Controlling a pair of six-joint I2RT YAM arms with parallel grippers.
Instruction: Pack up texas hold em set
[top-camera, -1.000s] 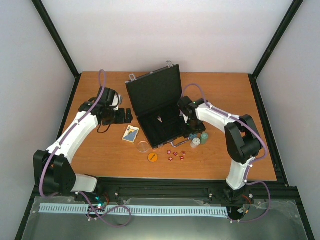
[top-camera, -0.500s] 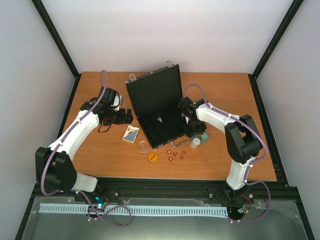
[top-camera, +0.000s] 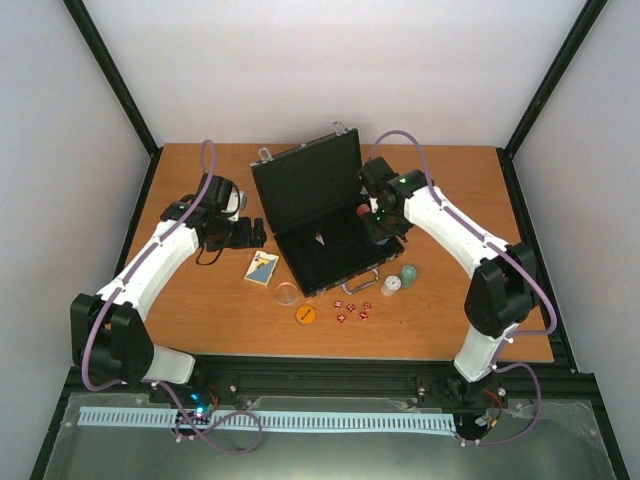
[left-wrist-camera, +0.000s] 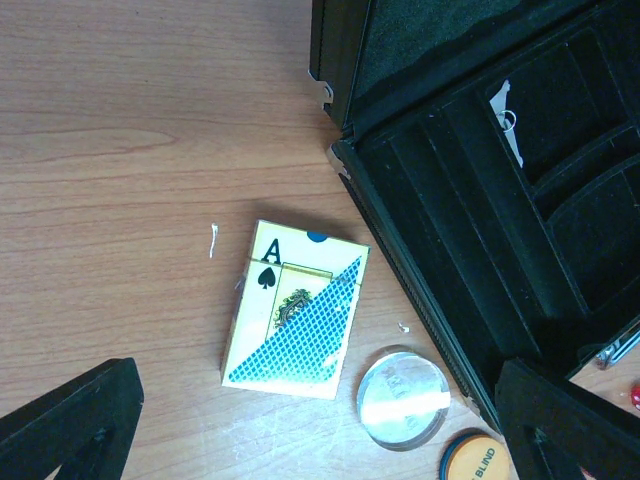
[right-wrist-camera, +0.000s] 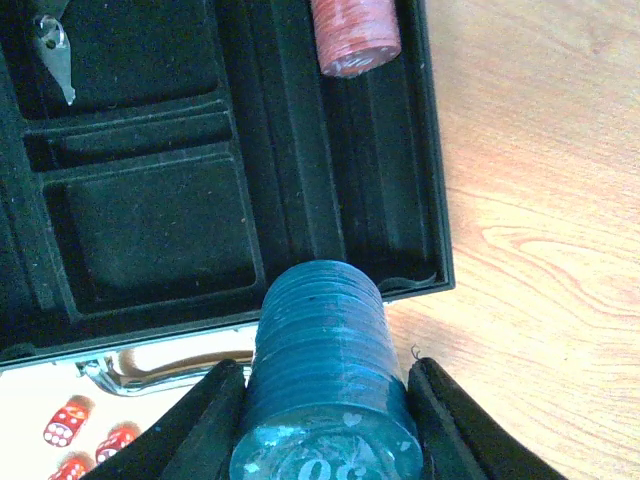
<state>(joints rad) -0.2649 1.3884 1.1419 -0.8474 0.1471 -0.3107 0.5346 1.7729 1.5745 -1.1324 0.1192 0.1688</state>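
The open black briefcase (top-camera: 305, 190) sat mid-surface, the right claw (right-wrist-camera: 325, 420) clamped on a blue chip stack (right-wrist-camera: 322, 340) above its near right corner. Lowering it level into the groove, clear of the red stack (right-wrist-camera: 355, 35), looked wise. The left claw (left-wrist-camera: 320, 430) hung agape over the card box (left-wrist-camera: 295, 310).

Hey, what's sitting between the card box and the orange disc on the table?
The clear disc lies right between the card box and the orange disc. The left wrist view shows it most clearly.

place: robot lab cell | evidence: white panel walls (top-camera: 330, 70) — black frame posts (top-camera: 112, 75) — wooden table (top-camera: 470, 170)
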